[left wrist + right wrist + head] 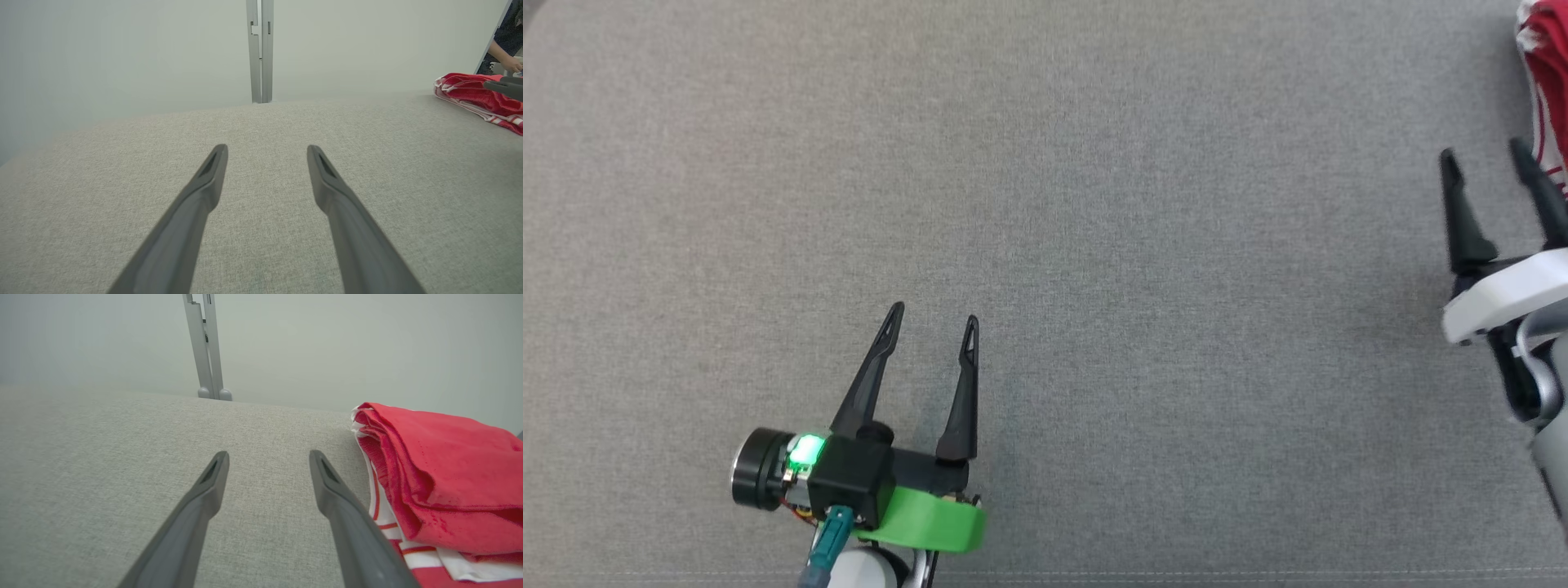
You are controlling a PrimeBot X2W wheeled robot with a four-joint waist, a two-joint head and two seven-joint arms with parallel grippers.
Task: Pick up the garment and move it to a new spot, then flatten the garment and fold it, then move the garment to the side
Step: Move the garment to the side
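Garment (1547, 73): red cloth with white striped layers, folded into a stack and lying on the surface at the upper right edge of the head view
Surface (1094, 204): grey woven fabric, flat, running under both grippers
Left gripper (934, 314): lower left of the head view, fingers pointing up the frame, spread wide with bare surface between them, holding nothing, well apart from the garment
Right gripper (1482, 149): right edge of the head view, fingers parted and gripping nothing; its outer finger runs just beside the garment's near edge, and it may be brushing the cloth, though this angle does not settle it
Right wrist view: the garment (441, 465) takes up the right side of the frame, red folds on top, white striped layers beneath
Left wrist view: the garment (474, 92) sits far off at the upper right, a person's hand (510, 63) beyond it
Post (260, 53): pale grey upright at the surface's far edge, against a plain wall
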